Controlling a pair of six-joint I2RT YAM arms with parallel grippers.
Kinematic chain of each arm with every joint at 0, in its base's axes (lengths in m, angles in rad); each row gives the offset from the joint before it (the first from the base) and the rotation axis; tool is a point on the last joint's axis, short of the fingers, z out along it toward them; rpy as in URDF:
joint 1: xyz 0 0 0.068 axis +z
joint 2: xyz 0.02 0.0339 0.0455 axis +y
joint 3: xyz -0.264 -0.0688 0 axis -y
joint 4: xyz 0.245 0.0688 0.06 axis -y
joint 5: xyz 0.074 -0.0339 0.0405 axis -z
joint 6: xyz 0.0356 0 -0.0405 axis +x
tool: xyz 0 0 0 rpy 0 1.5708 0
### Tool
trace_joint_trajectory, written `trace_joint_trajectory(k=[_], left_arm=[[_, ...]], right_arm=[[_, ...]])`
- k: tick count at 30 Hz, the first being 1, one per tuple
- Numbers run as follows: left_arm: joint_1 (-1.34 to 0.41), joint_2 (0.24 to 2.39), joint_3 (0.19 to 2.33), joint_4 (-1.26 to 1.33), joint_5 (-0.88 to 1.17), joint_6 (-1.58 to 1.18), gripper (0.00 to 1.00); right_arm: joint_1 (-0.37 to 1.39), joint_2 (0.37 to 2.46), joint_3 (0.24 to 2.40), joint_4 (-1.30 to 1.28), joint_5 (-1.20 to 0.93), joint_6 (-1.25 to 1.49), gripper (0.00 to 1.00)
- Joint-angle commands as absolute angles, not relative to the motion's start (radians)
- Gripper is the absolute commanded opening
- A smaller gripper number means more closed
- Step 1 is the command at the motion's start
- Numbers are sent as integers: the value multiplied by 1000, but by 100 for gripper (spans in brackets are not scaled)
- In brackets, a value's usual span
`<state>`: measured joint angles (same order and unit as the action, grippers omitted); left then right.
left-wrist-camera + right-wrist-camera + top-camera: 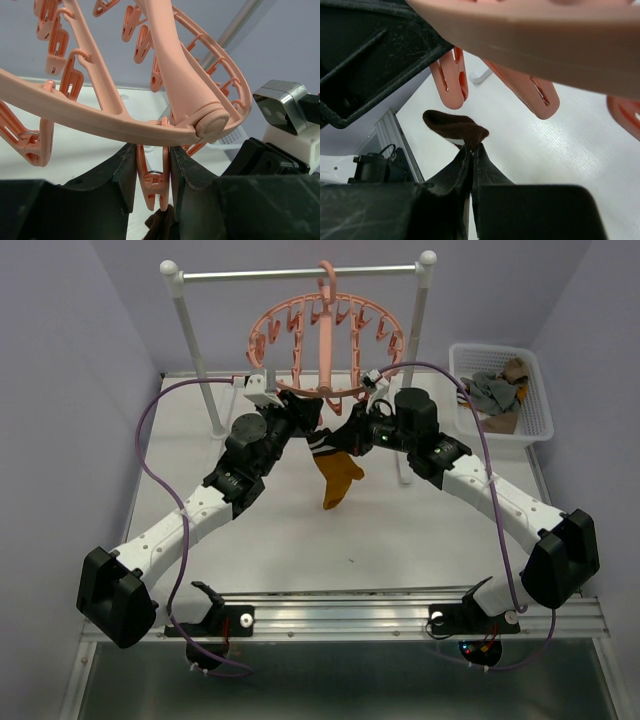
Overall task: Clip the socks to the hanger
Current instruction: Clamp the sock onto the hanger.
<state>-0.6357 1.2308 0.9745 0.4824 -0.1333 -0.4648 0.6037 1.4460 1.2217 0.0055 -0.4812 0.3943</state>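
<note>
The left end effector (154, 170) squeezes a clip (146, 175) on the near rim of the hanger (90, 117). Just below, the right end effector (471, 150) pinches the mustard sock (338, 478) by its brown cuff (454, 127). If the ring swings, the cuff may miss the clip's mouth, and with the wrists crowded together, open room lies only down toward the tabletop (400, 530).

One hanger (325, 340), its clips (300, 315) too crowded to count, one rail stand (280, 274), one basket (500, 347), one orange sock (338, 480) outside it, at least two socks (490, 390) inside, one table (430, 540), two arms (200, 505), two grippers: left gripper (154, 172), right gripper (471, 150)
</note>
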Motion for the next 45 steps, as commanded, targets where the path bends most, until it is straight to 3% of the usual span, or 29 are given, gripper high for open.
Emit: trace_joint_trajectory(k=[1, 45], left_arm=[[-640, 1210, 991, 554, -144, -451, 0], [-638, 1200, 959, 561, -72, -413, 0]], right_arm=[[612, 1414, 1218, 18, -506, 370, 1], [612, 1394, 1305, 124, -442, 377, 1]])
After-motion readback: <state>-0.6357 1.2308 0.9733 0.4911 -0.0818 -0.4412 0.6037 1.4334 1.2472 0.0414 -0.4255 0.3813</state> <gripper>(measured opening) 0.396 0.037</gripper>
